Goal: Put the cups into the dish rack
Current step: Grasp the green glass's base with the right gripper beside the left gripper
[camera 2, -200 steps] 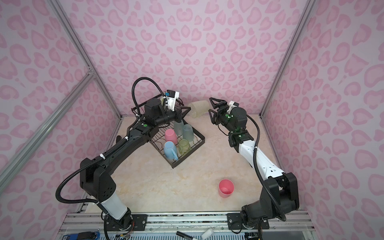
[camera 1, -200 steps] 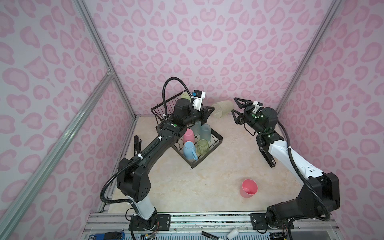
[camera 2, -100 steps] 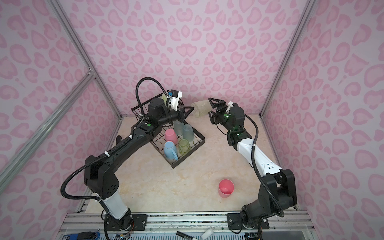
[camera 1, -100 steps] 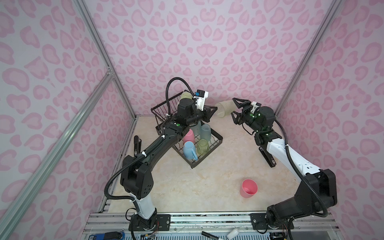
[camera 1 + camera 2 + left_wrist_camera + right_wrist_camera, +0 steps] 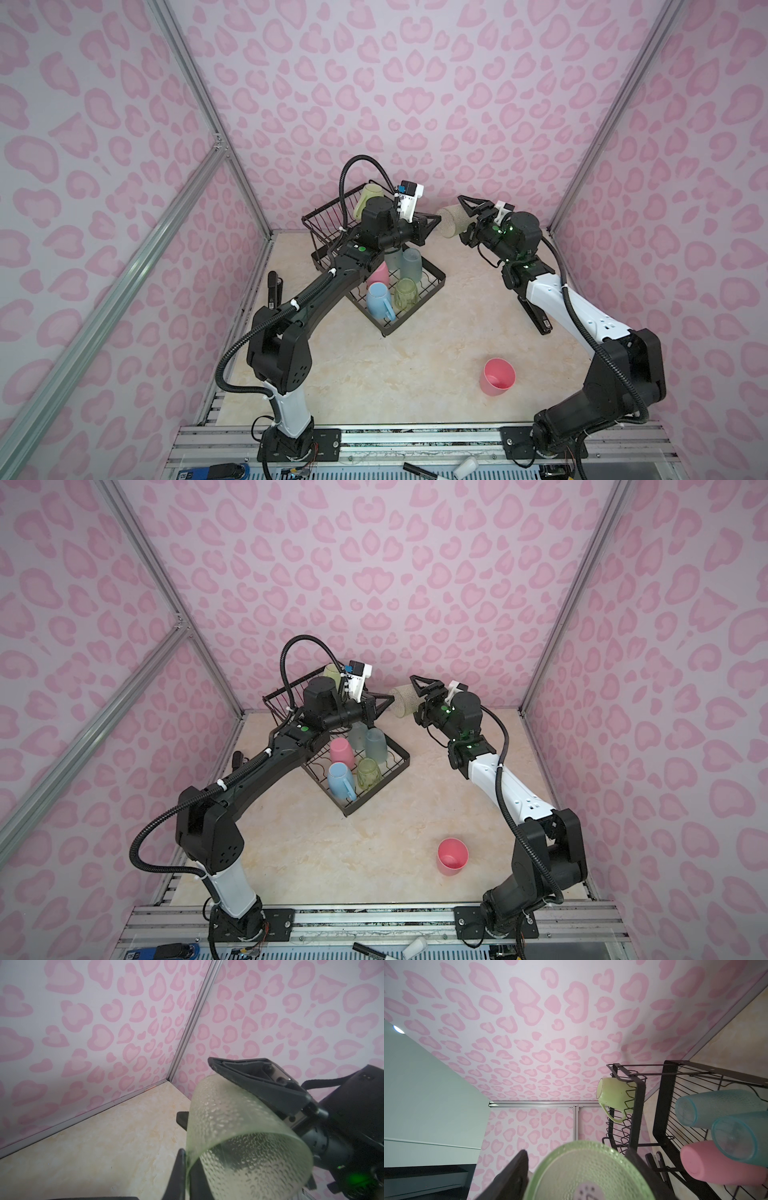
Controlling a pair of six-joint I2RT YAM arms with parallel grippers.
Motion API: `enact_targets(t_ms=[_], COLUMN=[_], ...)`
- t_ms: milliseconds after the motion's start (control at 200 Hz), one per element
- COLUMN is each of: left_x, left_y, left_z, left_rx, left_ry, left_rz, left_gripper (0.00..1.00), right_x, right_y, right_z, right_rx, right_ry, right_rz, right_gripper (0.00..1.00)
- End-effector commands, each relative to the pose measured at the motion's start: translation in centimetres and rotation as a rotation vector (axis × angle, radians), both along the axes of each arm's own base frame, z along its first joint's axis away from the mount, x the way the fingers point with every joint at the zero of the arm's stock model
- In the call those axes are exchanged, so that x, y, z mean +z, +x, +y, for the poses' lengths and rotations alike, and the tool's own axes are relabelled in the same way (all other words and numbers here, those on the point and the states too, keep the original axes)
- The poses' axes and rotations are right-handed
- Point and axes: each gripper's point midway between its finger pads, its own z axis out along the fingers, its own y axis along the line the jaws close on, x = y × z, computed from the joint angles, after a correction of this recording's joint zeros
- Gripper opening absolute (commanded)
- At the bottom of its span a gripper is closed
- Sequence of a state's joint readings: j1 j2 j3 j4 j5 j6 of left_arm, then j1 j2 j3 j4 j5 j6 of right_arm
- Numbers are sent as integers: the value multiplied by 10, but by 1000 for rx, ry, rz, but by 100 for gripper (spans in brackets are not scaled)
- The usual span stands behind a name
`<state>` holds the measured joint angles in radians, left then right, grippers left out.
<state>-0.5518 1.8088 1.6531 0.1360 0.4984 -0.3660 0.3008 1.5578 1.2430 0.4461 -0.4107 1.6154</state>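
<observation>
Pink heart-print walls with aluminium corner posts enclose a cream marbled floor, fronted by a metal rail at the near edge.
</observation>
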Motion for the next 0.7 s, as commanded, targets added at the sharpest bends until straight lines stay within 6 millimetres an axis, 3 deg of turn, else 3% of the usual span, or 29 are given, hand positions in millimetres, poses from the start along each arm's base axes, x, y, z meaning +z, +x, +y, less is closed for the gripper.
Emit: enact_targets(t_ms=[0, 195, 440, 555, 695], left_x=[19, 22, 24, 24, 26], left_y=[-2, -1, -1, 2, 8], left_z=[1, 5, 18, 35, 74], left_rx=[2, 22, 90, 172, 327], left_ry=[-31, -26, 15, 39, 68], left_rz=[-58, -57, -48, -17, 69], left_gripper=[3, 6, 43, 55, 64], right_x=[2, 6, 9, 7, 7], right_y=[1, 1, 4, 7, 11], right_z=[-2, -2, -10, -11, -1], right_rx=[-13, -20, -78, -91, -101], right_ry=[9, -1, -141, -190, -306], right_rz=[-27, -54, -118, -145, -209], right_gripper=[71, 67, 61, 60, 60])
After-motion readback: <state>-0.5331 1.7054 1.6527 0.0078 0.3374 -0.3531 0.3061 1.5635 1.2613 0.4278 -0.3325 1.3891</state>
